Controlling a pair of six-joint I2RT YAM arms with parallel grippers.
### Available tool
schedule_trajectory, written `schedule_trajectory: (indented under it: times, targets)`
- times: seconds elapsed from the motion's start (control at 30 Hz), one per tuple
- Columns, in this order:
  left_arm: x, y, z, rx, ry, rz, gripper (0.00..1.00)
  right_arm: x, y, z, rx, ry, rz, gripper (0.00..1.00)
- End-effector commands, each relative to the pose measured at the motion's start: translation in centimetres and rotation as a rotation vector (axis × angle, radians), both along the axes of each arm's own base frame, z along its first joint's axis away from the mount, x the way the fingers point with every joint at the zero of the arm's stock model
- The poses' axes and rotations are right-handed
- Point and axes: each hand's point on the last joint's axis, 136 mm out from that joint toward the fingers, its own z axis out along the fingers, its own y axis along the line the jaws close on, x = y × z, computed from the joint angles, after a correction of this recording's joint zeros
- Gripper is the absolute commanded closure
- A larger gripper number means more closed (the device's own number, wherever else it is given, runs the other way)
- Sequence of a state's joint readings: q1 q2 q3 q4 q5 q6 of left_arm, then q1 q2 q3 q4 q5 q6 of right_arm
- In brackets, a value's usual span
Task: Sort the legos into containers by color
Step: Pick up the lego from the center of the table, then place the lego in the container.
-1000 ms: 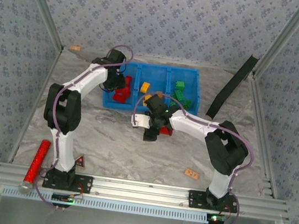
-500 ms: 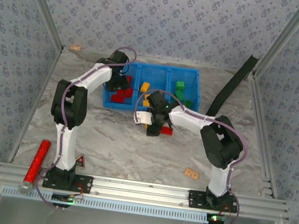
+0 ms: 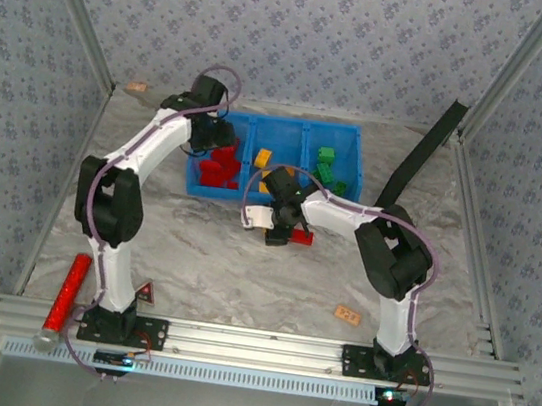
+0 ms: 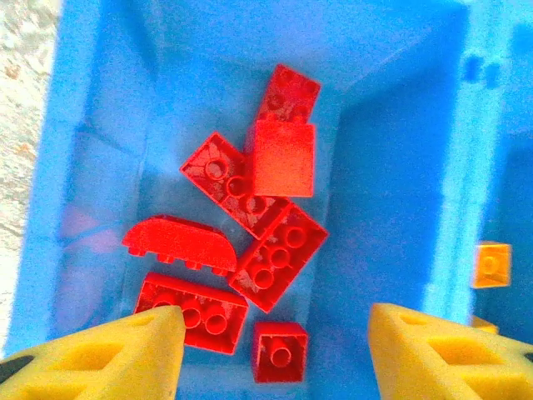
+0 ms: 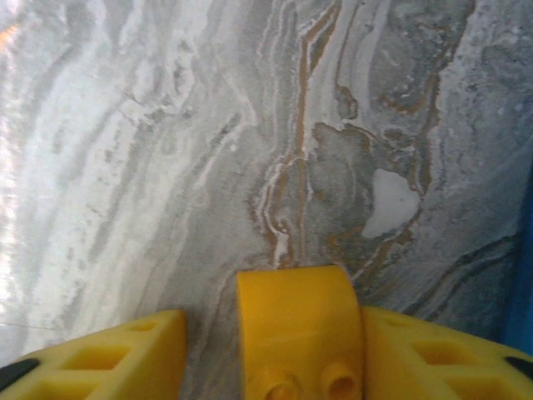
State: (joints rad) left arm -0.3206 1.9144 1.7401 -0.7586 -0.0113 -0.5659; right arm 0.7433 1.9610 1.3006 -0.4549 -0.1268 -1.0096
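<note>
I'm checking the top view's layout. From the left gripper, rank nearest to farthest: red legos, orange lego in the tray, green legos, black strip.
1. Red legos, left compartment, just below the left gripper.
2. Orange lego, middle compartment.
3. Green legos, right compartment.
4. Black strip, far right, beyond the tray.

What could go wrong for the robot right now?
The yellow brick sits between the right gripper's fingers with a gap on one side, so it might twist or slip. The left gripper hangs open over the left compartment, right beside the middle compartment, so the grippers may bump there.
</note>
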Motion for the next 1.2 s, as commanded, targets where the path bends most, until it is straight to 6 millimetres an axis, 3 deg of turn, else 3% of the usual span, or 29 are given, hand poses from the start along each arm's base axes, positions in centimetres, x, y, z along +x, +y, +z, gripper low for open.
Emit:
schedule_trajectory:
  times: [0.0, 0.23, 0.37, 0.53, 0.8, 0.93, 1.07, 1.17]
  targets:
    - [-0.6, 0.5, 3.5, -0.024, -0.062, 0.007, 0.4, 0.0, -0.5, -1.1, -0.044, 0.016, 0.01, 0.54]
    - [-2.3, 1.2, 5.4, -0.025, -0.087, 0.013, 0.39, -0.9, -1.2, -1.7, -0.072, 0.031, 0.009, 0.79]
    - [-3.7, 2.2, 6.8, -0.001, -0.109, 0.021, 0.38, -0.9, -0.9, -0.9, -0.054, 0.016, -0.005, 0.89]
    - [-6.2, 3.2, 7.1, 0.024, -0.113, 0.017, 0.38, -0.7, -0.1, 2.9, 0.042, -0.014, -0.023, 0.93]
    - [-11.2, 3.3, 5.3, 0.137, -0.117, -0.102, 0.38, -0.3, 1.0, 9.9, 0.196, -0.076, -0.031, 0.95]
    - [-13.5, 3.7, 4.0, 0.205, -0.145, -0.175, 0.38, 2.4, 1.1, 12.8, 0.251, -0.149, -0.081, 0.95]
    - [-15.8, 4.6, 3.6, 0.221, -0.186, -0.182, 0.38, 6.9, 1.0, 15.5, 0.307, -0.216, -0.184, 0.95]
    - [-17.5, 4.9, 4.1, 0.236, -0.226, -0.184, 0.37, 10.2, 1.3, 16.4, 0.325, -0.248, -0.265, 0.95]
